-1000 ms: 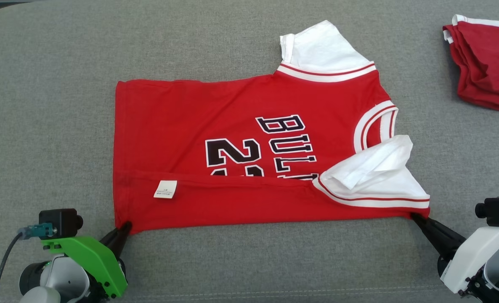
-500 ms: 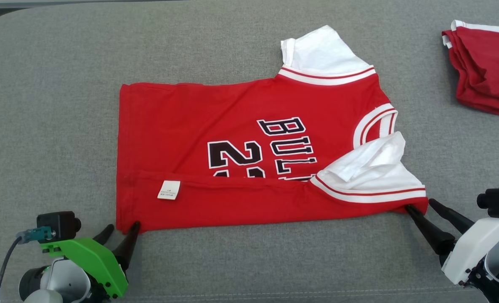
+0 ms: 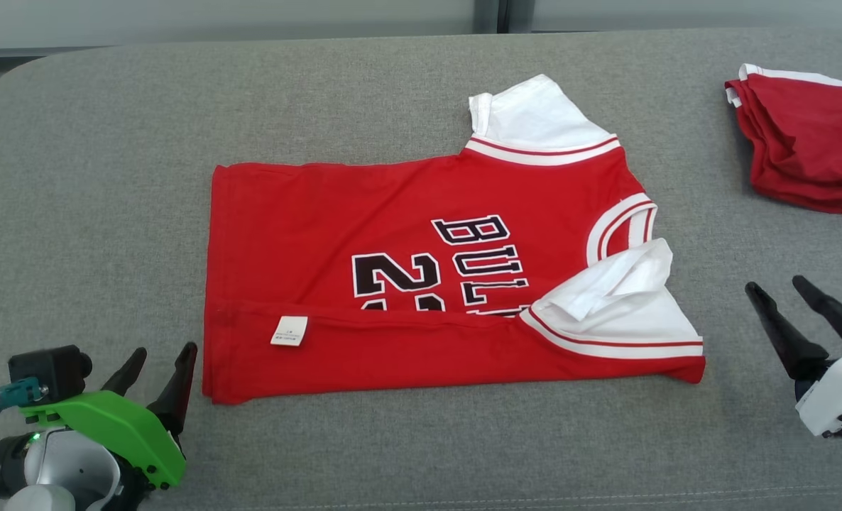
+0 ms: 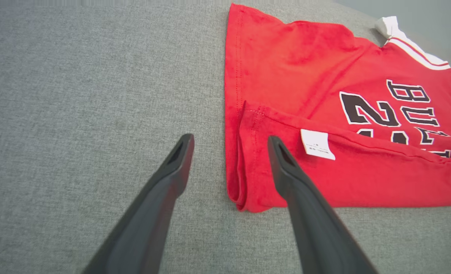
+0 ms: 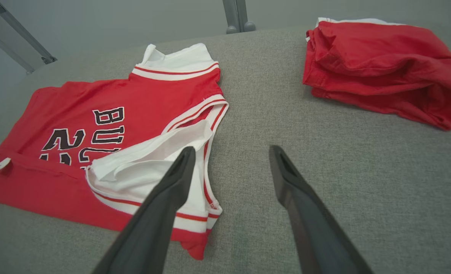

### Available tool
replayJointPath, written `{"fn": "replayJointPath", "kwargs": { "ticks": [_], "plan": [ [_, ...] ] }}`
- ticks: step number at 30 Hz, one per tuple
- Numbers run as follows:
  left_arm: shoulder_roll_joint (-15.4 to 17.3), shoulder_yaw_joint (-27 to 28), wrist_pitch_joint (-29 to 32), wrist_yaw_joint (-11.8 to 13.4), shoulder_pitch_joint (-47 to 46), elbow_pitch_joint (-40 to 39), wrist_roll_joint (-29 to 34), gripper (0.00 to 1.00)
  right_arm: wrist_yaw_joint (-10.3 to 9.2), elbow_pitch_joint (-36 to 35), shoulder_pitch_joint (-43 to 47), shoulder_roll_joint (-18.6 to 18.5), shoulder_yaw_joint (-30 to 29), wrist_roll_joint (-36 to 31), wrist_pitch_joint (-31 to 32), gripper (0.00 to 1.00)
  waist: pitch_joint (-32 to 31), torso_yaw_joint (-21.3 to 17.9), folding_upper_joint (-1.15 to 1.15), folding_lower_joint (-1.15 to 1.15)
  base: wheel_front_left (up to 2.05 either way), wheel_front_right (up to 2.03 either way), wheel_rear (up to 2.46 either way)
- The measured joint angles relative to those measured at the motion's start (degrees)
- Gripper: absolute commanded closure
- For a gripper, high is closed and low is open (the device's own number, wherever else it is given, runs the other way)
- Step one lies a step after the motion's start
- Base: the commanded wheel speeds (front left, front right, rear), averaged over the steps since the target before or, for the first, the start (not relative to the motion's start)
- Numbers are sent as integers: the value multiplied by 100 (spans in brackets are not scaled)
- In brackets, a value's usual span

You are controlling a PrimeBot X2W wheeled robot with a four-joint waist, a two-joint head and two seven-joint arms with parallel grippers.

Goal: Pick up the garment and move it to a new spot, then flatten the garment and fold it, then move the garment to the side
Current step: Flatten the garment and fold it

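Observation:
The garment [image 3: 421,277], a red jersey with white sleeves and black lettering, lies flat on the grey cushion, its near long edge folded over with a white label [image 3: 289,331] showing. My left gripper [image 3: 163,356] stands open just left of the garment's near left corner [image 4: 244,201], holding nothing. In the left wrist view its fingers [image 4: 180,152] straddle that hem from above. My right gripper [image 3: 776,287] is open, off the garment's near right corner [image 5: 199,247], apart from the cloth.
A second red garment [image 3: 811,142] lies bundled at the far right of the cushion [image 3: 94,177]; it is also in the right wrist view [image 5: 381,64]. The cushion's rounded back edge and a grey wall lie beyond. A seam runs along the front edge.
Both grippers opened, let go of the garment's near corners and drew back from it. The head camera tilted up, so the whole scene sits lower.

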Motion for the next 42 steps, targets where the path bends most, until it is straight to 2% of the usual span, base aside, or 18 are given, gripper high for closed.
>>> {"fn": "replayJointPath", "kwargs": {
  "ticks": [5,9,14,20,22,29,35,42],
  "plan": [
    [144,-160,147,-134,-163,-289,56,0,-9,-293,-358,-210,-65,-92,35,0,102,-7,0,0,0,0,0],
    [349,-197,390,-185,-858,-391,142,0,-5,-488,-1103,-344,-35,-276,290,0,389,20,0,0,0,0,0],
    [336,-315,678,-185,-1655,-318,170,0,-10,-511,-1938,-354,43,-338,646,0,743,60,0,0,0,0,0],
    [-67,-593,922,-176,-2538,73,189,0,-56,-381,-2894,-399,124,-417,1128,0,1196,157,0,0,0,0,0],
    [-204,-700,979,-175,-2763,223,190,0,-133,-310,-3233,-407,105,-428,1262,0,1349,206,0,0,0,0,0],
    [-449,-838,1045,-174,-3541,648,307,0,-278,-41,-4281,-490,68,-559,1778,0,1890,425,0,0,0,0,0],
    [-626,-887,1012,-124,-4106,1082,420,0,-349,348,-4740,-442,230,-686,2022,0,2344,645,0,0,0,0,0],
    [-722,-846,847,-133,-4439,1414,487,0,-348,711,-4868,125,550,-686,2042,0,2701,888,0,0,0,0,0]
  ]
}}
